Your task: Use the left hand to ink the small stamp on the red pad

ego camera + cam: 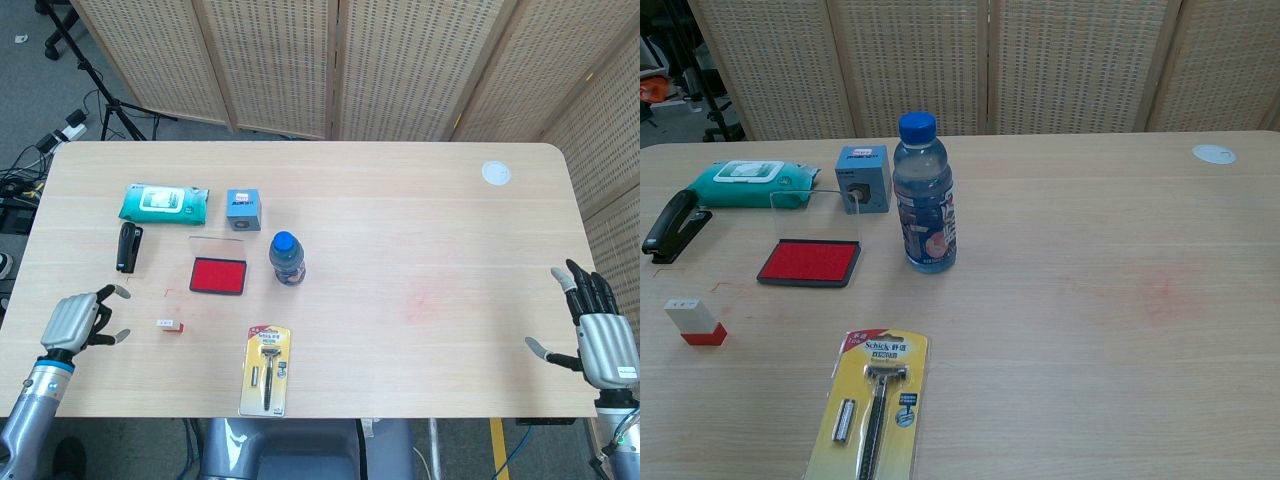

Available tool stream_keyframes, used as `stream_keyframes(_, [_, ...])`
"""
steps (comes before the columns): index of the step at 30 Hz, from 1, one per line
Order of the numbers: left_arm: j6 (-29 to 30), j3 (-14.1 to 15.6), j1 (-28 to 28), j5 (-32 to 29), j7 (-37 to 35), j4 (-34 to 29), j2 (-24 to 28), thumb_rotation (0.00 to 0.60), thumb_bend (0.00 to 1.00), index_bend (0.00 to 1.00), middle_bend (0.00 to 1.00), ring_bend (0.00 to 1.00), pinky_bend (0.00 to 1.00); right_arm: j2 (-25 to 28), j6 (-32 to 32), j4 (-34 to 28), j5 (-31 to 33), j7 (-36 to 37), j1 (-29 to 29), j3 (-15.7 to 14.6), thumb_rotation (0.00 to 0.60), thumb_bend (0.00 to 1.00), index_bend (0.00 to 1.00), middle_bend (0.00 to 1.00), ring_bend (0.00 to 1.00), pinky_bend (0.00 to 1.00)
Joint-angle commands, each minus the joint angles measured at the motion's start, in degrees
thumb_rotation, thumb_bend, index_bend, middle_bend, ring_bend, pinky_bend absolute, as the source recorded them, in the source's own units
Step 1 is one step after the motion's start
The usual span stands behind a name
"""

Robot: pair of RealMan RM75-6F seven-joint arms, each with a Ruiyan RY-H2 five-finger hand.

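A small white stamp with a red base lies on the table, left of centre; the chest view shows the stamp at its left edge. The red ink pad sits open a little behind and to the right of it, and shows as the red pad in the chest view. My left hand hovers over the table's front left, to the left of the stamp, fingers apart and holding nothing. My right hand stays at the table's right edge, open and empty. Neither hand shows in the chest view.
A blue-capped water bottle stands right of the pad. A black stapler, a teal wipes pack and a small blue box lie behind it. A razor in yellow packaging lies near the front edge. A white disc sits far right.
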Motion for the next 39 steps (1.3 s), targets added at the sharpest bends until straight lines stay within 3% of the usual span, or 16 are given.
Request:
stream_keyframes(1, [-2.29, -0.58, -1.7, -2.41, 1.9, 1.32, -2.01, 0.6, 0.19, 0.44, 1.0, 1.0, 0.93, 0.05, -0.05, 0.0, 0.13, 0.19, 0.02, 0.08, 0.6, 0.0, 0.0, 0.0, 0.0, 0.0])
stream_keyframes(21, [-2.23, -0.12, -5.49, -8.99, 16.36, -2.13, -6.12, 0.6, 0.21, 0.51, 1.0, 1.0, 0.93, 0.55, -0.5, -0.22, 0.62, 1.36, 0.11, 0.25, 0.6, 0.0, 0.0, 0.0, 0.0, 0.0])
stream_keyframes(39, [0.36, 0.28, -6.63, -13.34, 22.86, -1.78, -9.7, 0.6, 0.26, 0.56, 1.0, 1.0, 0.93, 1.48, -0.23, -0.43, 0.99, 4.02, -0.07, 0.7, 0.6, 0.0, 0.0, 0.0, 0.0, 0.0])
